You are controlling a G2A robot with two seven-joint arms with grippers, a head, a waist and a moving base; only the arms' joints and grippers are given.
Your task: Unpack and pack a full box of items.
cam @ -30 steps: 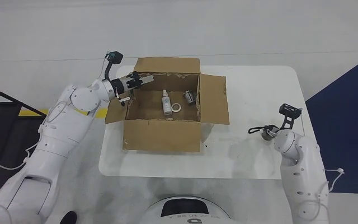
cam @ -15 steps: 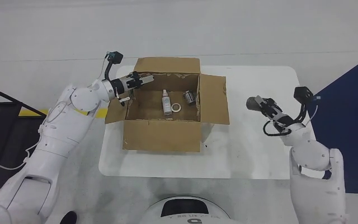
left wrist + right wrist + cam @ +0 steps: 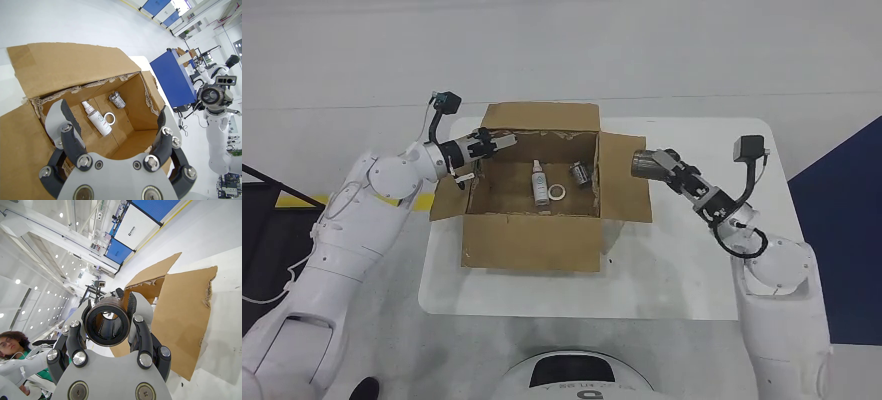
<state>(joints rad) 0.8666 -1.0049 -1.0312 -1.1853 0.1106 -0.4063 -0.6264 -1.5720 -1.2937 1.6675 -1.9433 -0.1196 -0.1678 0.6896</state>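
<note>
While the left tool [image 3: 113,110] gapes wide at the box [image 3: 532,245], the right tool [image 3: 109,308] clamps a metal cylinder [image 3: 644,161] over the box's flap [image 3: 624,195].

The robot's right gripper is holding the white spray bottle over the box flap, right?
No. The right wrist view shows the right gripper holding a dark metal cylinder over the box flap; the white spray bottle lies inside the box.

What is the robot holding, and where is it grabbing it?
The right gripper holds a dark metal cylinder, pinched by its round sides. The left gripper is open and empty.
</note>
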